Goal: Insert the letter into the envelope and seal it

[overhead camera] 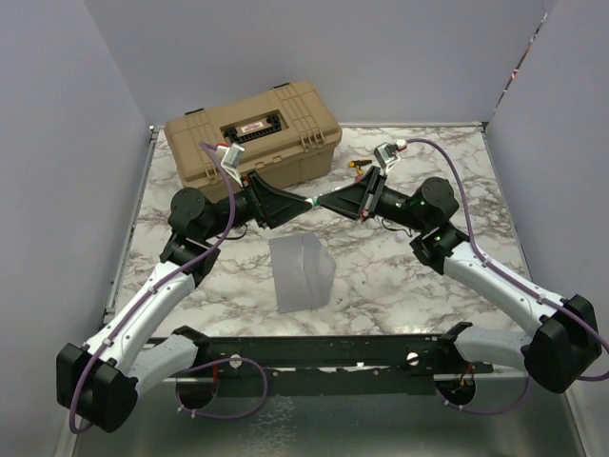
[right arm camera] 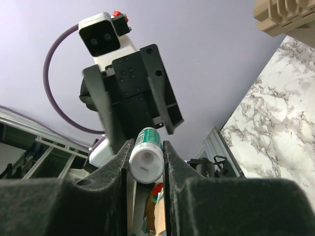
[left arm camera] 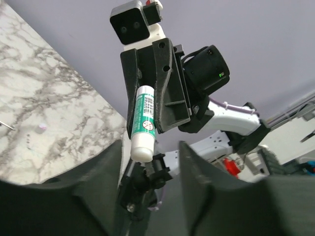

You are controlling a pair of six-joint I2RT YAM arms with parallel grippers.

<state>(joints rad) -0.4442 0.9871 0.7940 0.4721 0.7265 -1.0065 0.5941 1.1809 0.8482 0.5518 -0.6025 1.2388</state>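
White plastic glue stick (left arm camera: 144,118), green-labelled, sat clamped in the right gripper (right arm camera: 146,147); the left gripper (left arm camera: 150,147) gaped loosely near its free end.

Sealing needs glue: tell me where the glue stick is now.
Top view, centre: the glue stick is held above the table in the right gripper, just before the tan case, its white end facing the open left gripper.

Layout on the marble-patterned worktop (overhead camera: 409,286)
The flat grey-lilac paper envelope (overhead camera: 303,273) lies front-centre; behind it the left hand (left arm camera: 150,146) and right hand (right arm camera: 146,144) meet tip to tip with a white-and-green cylindrical glue stick (left arm camera: 143,123) between them; the tan hard plastic case (overhead camera: 253,133) stands at the back, left of centre.
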